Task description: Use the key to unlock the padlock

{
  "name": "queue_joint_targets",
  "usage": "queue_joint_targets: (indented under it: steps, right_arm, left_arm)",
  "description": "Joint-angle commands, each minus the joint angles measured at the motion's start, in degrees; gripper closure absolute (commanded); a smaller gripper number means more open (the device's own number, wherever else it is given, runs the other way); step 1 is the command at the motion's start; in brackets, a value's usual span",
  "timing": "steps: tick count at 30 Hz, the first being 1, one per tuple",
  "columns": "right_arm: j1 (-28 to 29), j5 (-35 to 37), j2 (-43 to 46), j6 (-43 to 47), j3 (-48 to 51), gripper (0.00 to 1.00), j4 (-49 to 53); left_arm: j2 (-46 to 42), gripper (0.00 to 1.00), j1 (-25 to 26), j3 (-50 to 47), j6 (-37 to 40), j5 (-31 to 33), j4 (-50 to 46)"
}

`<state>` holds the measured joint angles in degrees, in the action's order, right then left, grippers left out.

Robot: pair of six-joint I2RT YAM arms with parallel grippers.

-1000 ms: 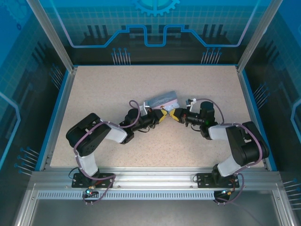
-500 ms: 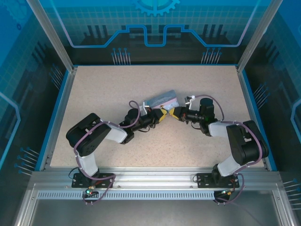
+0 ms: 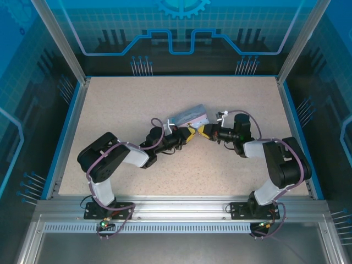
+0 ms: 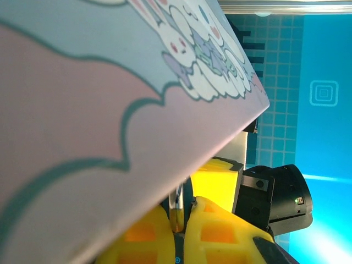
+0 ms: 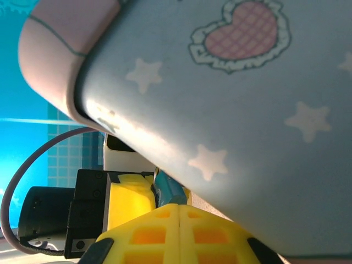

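**Key gripped, lock not yet open**

A small teal thing with metal parts, likely the padlock (image 4: 177, 210), is pinched in the left pincer (image 3: 190, 133) at the middle of the surface (image 3: 121, 104). It sits at the fingertips, toward the tin (image 3: 190, 117) edge and the right pincer (image 3: 202, 132). That pincer is closed tight, tip to tip with the left, likely with something thin between its pads. The key is too small to make out, so I judge inserting and turning remain

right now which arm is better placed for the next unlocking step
Right, probably: the left gripper pinches a small teal thing, likely the padlock; the right gripper looks shut on something thin, likely the key.
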<state>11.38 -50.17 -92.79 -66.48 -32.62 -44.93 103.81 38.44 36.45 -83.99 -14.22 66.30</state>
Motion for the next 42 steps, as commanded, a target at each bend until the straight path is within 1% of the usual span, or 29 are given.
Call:
queue_joint_targets:
  steps: [1, 5, 7, 11, 19, 28, 34, 38, 39, 41, 42]
  right_arm:
    - [-1.14, 1.64, -0.7, 3.15, -2.24, 1.0, 3.14]
    - [-1.27, 0.74, -0.2, 7.04, -3.37, 1.0, 7.57]
    - [-1.26, 0.62, -0.28, 7.25, -3.41, 1.0, 7.96]
    - [-0.3, 1.29, -0.72, 4.51, -1.91, 1.0, 5.14]
    - [4.03, 6.66, -1.38, -2.62, 0.48, 1.0, -1.63]
    - [3.65, 7.49, -2.12, -4.61, 0.21, 1.0, -2.05]
    - [5.06, 10.44, -1.3, -5.23, 0.85, 1.0, -0.91]
    - [4.94, 10.82, -1.07, -4.65, 1.48, 1.0, -0.01]
    - [4.83, 10.88, -1.07, -4.55, 1.59, 1.0, 0.14]
    - [4.86, 11.02, -1.16, -4.07, 1.78, 1.0, 0.81]
    - [4.83, 11.0, -1.25, -3.68, 1.86, 1.0, 1.19]
  left_arm:
    - [-2.17, 1.0, 2.65, 0.56, -0.74, -7.75, 8.18]
    - [-2.02, 1.0, 2.63, 0.89, -0.92, -8.11, 8.2]
    - [-2.01, 1.0, 2.62, 0.99, -1.09, -8.02, 8.14]
    - [-1.95, 1.0, 2.73, 1.25, -0.84, -7.63, 7.73]
    - [-1.46, 1.0, 3.08, 2.66, -0.83, -7.75, 7.17]
    - [-1.76, 1.0, 3.06, 2.27, -0.79, -7.58, 7.07]
    - [-1.77, 1.0, 3.09, 2.23, -0.18, -7.14, 6.49]
    - [-2.9, 1.0, 3.1, 1.51, 1.17, -6.54, 5.12]
    - [-3.34, 0.96, 3.01, 1.35, 1.64, -6.48, 4.53]
    - [-4.42, 0.83, 2.88, 0.9, 2.59, -6.61, 3.32]
    - [-5.21, 0.72, 2.8, 0.68, 3.13, -6.45, 2.59]
